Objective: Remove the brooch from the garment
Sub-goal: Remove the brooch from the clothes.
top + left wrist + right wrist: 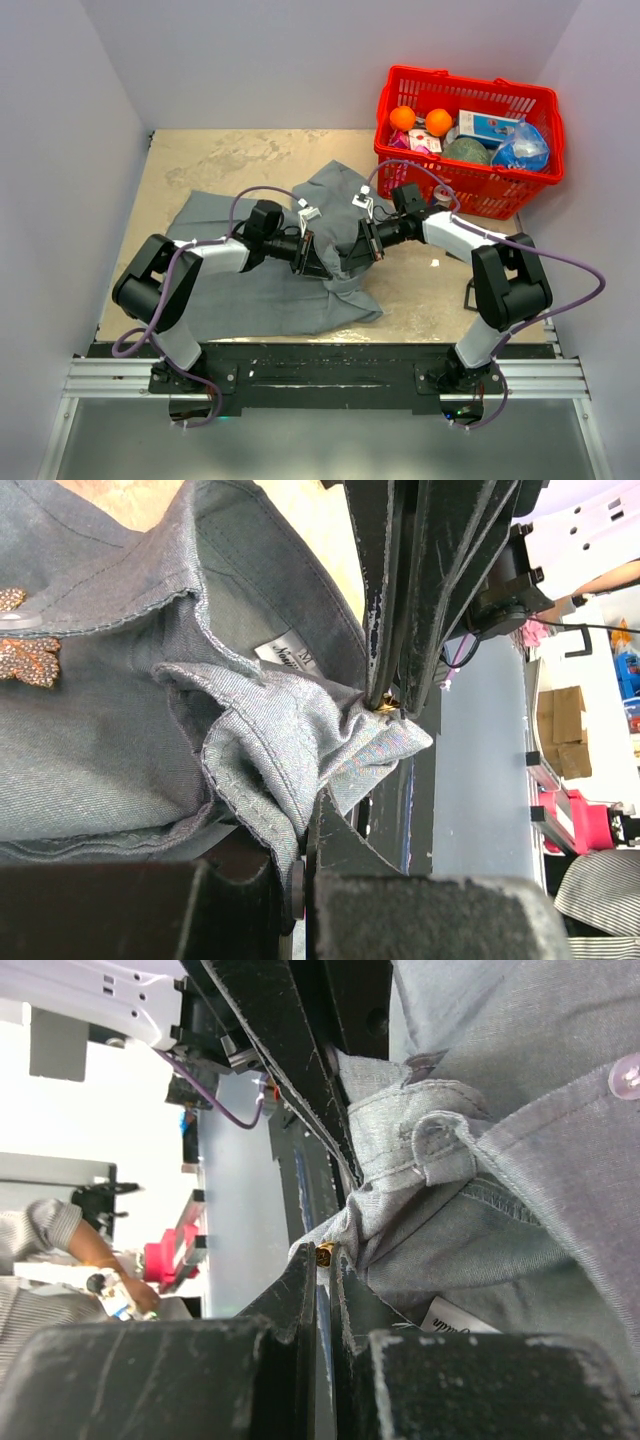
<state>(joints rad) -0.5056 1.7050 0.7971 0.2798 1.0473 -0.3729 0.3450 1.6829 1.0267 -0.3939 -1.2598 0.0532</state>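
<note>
Over the beige table (210, 160), your left arm (200, 258) and right arm (460, 232) bend inward, tips almost meeting. Left gripper (310, 825) is clamped on a fold of the grey thin-woven collared shirt (250, 295); right gripper (326, 1260) pinches the same fold's tip (324, 1254). Beyond, the coppery leaf-shaped brooch (28, 662) sits on the shirt, partly cut off.

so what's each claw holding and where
Both pinch the thin grey collared shirt: left claw on a bunched fold beside the collar, right claw on that fold's tip.
</note>
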